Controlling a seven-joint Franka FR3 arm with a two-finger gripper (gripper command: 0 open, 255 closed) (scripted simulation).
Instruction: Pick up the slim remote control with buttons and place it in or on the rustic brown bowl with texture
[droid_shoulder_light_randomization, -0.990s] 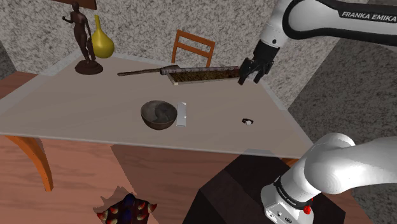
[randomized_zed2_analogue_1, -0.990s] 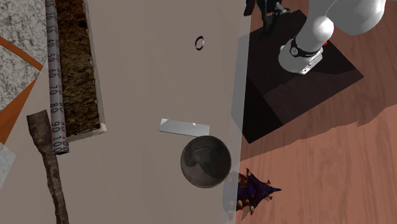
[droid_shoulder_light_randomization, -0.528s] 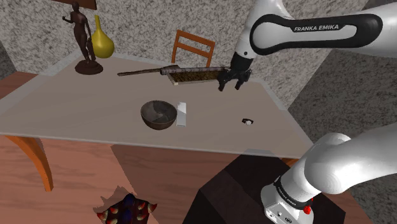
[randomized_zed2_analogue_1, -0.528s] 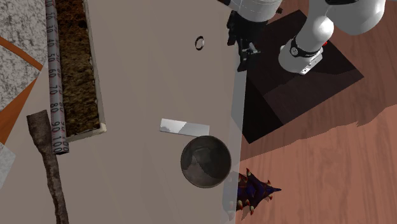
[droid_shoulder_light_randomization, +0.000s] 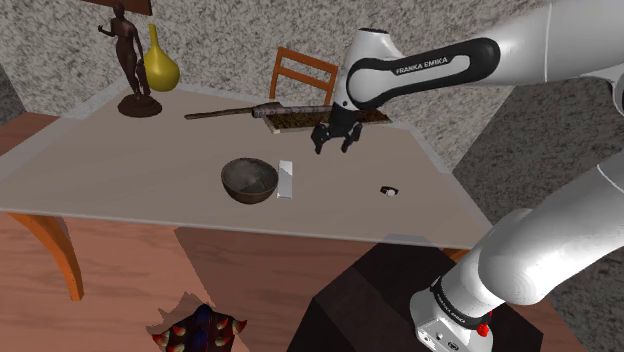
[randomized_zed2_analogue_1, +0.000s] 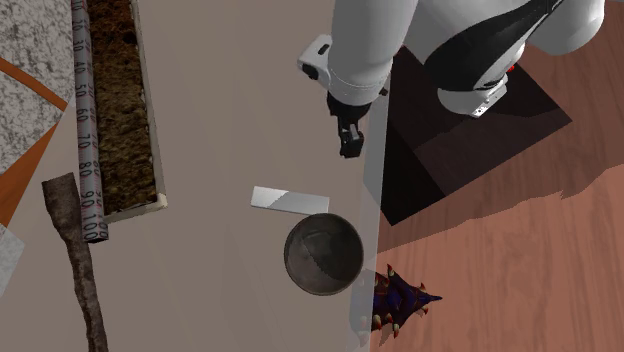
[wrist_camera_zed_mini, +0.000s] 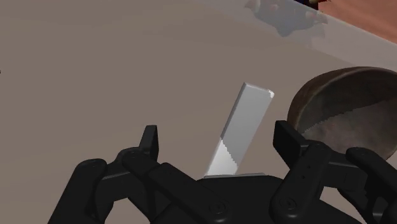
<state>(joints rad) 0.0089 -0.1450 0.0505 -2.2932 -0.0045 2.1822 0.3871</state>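
We saw the remote (droid_shoulder_light_randomization: 287, 180) as a slim, pale grey slab lying flat on the table (droid_shoulder_light_randomization: 150, 170), towards the edge that faces the stand (droid_shoulder_light_randomization: 380, 300). No buttons could be made out on it. It lay just beside the brown bowl (droid_shoulder_light_randomization: 249, 181), which stood upright; we could not tell whether the two touched. In the second exterior view the remote (randomized_zed2_analogue_1: 290, 201) sat right above the bowl's (randomized_zed2_analogue_1: 322, 254) round rim, both close to the table's edge.

The gripper (droid_shoulder_light_randomization: 336, 143) hung above the table, apart from the remote, with its fingers spread and nothing between them. In the wrist view the gripper (wrist_camera_zed_mini: 218, 135) looked down at the remote (wrist_camera_zed_mini: 245, 130), with the bowl (wrist_camera_zed_mini: 347, 108) beyond one finger.

A small ring (droid_shoulder_light_randomization: 389, 189) lay nearer the stand-side corner. Along the far edge we noted a long tray of brown filling (droid_shoulder_light_randomization: 320, 118) and a rough stick (droid_shoulder_light_randomization: 225, 112). At the far corner stood a dark statuette (droid_shoulder_light_randomization: 130, 60) and a yellow vase (droid_shoulder_light_randomization: 160, 62). A wooden chair (droid_shoulder_light_randomization: 302, 75) stood behind the table, and a spiky object (droid_shoulder_light_randomization: 200, 328) lay on the floor.
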